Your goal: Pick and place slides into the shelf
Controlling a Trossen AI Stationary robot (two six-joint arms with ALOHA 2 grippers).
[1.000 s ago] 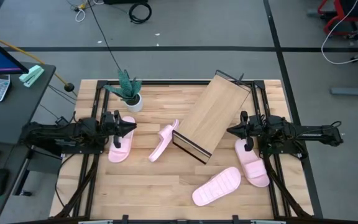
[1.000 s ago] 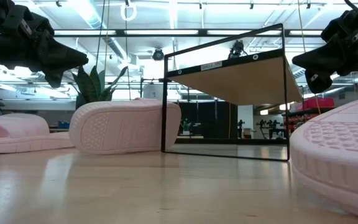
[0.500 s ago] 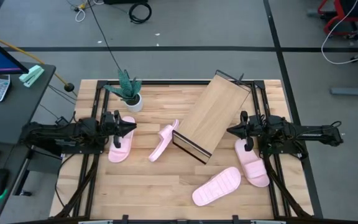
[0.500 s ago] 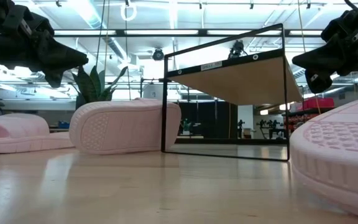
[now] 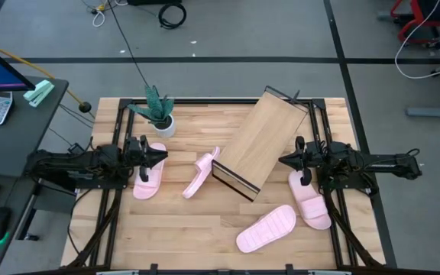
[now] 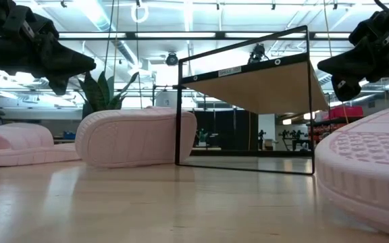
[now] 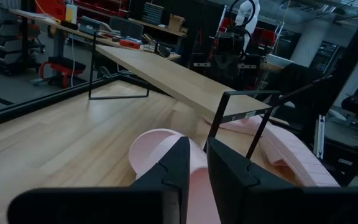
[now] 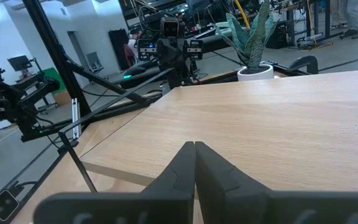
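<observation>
Hovering above the table (image 5: pixel 182 229) at its left side, the left gripper (image 5: pixel 161 155) has its two fingers nearly together with only a thin slit between them, and nothing is held. Directly beneath and just ahead of its tips lies one pink slide (image 5: pixel 149 172), flat on the wood; in the left wrist view the next slide (image 7: pixel 160 146) shows right past the fingers (image 7: pixel 176 165). Farther ahead of this gripper a second slide (image 5: pixel 202 173) stands tipped on its edge, leaning against the low corner of the shelf (image 5: pixel 262 141). Behind and to one side of the gripper, near the table's far edge, stands a small potted plant (image 5: pixel 157 113) in a white pot.

Across the table, the right gripper (image 5: pixel 283 161) points toward the left one, its fingers pressed together and empty, as the right wrist view shows (image 8: pixel 194 163). Its tips sit just beside the shelf's slanted board, at the board's right long edge. Just beneath and behind the gripper lies a third slide (image 5: pixel 310 197), flat on the table beside the arm. A fourth slide (image 5: pixel 266 228) lies nearer the table's front edge, just beside the third slide's toe. No slide is on the shelf, which sits skewed in the middle of the table, between the two grippers.
</observation>
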